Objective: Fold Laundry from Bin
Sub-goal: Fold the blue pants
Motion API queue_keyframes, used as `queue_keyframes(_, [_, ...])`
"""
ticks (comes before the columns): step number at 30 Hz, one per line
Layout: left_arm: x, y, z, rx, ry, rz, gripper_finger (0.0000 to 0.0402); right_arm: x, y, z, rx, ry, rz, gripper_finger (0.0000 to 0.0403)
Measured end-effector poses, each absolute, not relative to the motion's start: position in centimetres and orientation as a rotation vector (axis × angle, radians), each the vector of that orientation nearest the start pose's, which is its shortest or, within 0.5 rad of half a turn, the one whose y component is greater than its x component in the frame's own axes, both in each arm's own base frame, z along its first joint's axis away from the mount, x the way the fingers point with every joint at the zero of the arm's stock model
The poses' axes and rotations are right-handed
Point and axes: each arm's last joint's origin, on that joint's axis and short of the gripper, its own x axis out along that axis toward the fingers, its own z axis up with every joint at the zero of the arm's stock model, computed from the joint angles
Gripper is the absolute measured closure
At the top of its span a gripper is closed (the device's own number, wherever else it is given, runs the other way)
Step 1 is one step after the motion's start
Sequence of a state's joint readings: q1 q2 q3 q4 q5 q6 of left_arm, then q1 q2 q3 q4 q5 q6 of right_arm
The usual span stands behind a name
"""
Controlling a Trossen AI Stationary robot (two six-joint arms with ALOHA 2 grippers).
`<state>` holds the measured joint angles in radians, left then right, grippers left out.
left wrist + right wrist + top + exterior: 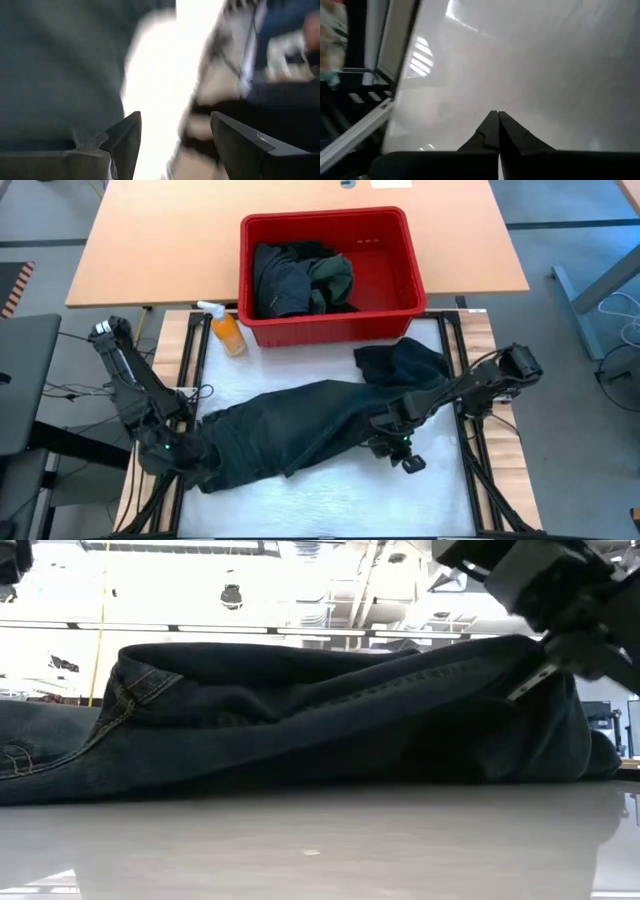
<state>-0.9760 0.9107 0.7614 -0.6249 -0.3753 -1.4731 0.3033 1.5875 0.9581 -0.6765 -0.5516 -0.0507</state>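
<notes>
Dark jeans (pixel 290 430) span white table (pixel 330 485); front edge bare.

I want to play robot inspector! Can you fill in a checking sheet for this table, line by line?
Surface: white table, mostly bare in front.
Job's things: dark jeans lie stretched across the table; their folded-back end lies beside the red bin, which holds more dark laundry.
Clutter: orange spray bottle next to the bin.
End effectors: left end effector open, empty, at the jeans' left end; right end effector shut, empty, over the table by the jeans' right side.
Cables: loose wires left of the table.
Surroundings: wooden desk behind; grey floor.
</notes>
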Motion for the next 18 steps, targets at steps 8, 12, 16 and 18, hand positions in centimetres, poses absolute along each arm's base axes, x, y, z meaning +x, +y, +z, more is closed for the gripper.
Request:
queue_keyframes(8, [13.9, -11.6, 20.5, -0.753, 0.947, 0.191, 0.0178, 26.8, 13.0, 18.8, 0.444, 1.223, 1.176, 0.0386])
queue_keyframes(12, [14.4, -11.0, 17.3, -0.775, 1.109, 0.181, 0.0178, 26.0, 12.6, 20.1, 0.543, 1.272, 1.177, 0.0386])
queue_keyframes(16, [13.8, -10.9, 14.5, -0.819, 1.327, 0.170, 0.0178, 24.8, 11.8, 22.5, 0.525, 1.239, 1.118, 0.0387])
queue_keyframes(18, [13.7, -11.4, 14.0, -0.841, 1.410, 0.108, 0.0178, 24.0, 11.0, 24.0, 0.463, 1.187, 1.034, 0.0387])
